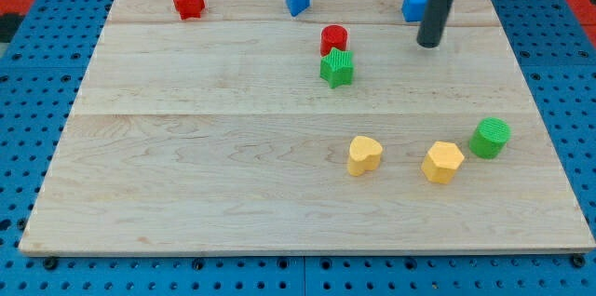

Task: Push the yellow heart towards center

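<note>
The yellow heart (365,155) lies flat in the lower right of centre, left of the yellow hexagon (443,162). My tip (427,45) rests upper right beside the blue block (414,4), touching nothing, holding nothing.

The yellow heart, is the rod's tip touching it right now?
Apart. The camera view shows my tip near the view's top right, with bare board between it and the yellow heart.

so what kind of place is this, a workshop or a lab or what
Most likely a robotics lab bench set up for pushing trials. A pale wooden board lies on a blue perforated panel, small coloured blocks such as the yellow heart are scattered on it, and my tip stands near the blue block.
</note>
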Robot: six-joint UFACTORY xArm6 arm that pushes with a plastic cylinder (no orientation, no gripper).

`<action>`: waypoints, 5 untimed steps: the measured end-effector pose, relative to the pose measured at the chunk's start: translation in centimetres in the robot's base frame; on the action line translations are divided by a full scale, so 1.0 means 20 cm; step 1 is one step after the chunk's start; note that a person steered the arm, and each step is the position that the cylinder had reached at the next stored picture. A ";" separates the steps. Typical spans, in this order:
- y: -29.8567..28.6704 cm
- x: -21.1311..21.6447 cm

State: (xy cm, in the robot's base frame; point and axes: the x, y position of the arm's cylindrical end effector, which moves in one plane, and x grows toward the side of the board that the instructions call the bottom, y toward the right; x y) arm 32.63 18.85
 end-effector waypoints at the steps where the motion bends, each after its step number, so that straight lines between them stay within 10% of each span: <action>1: 0.07 0.02; 3: 0.07 0.02; 5: 0.29 0.53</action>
State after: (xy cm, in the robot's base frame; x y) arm 43.17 24.64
